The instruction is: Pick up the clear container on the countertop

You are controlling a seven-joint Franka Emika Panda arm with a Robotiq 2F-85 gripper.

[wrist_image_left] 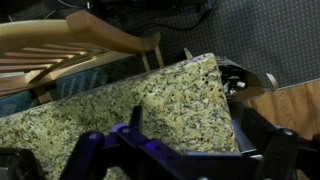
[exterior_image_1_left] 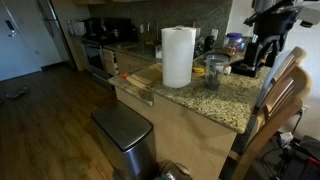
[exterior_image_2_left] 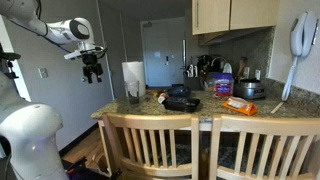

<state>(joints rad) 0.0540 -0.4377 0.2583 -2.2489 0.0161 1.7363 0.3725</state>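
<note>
**Gripper and target.** Your gripper [exterior_image_2_left: 92, 70] hangs in mid-air at the upper left of an exterior view, off the end of the countertop [exterior_image_2_left: 205, 113]. In the wrist view its fingers [wrist_image_left: 88, 150] are spread wide and hold nothing, with speckled granite beyond them. The clear container [exterior_image_1_left: 214, 72] stands upright on the countertop at centre frame, just right of the white paper towel roll [exterior_image_1_left: 177, 57] and well apart from your gripper. A jar with a blue lid [exterior_image_1_left: 234, 42] stands behind it.
</note>
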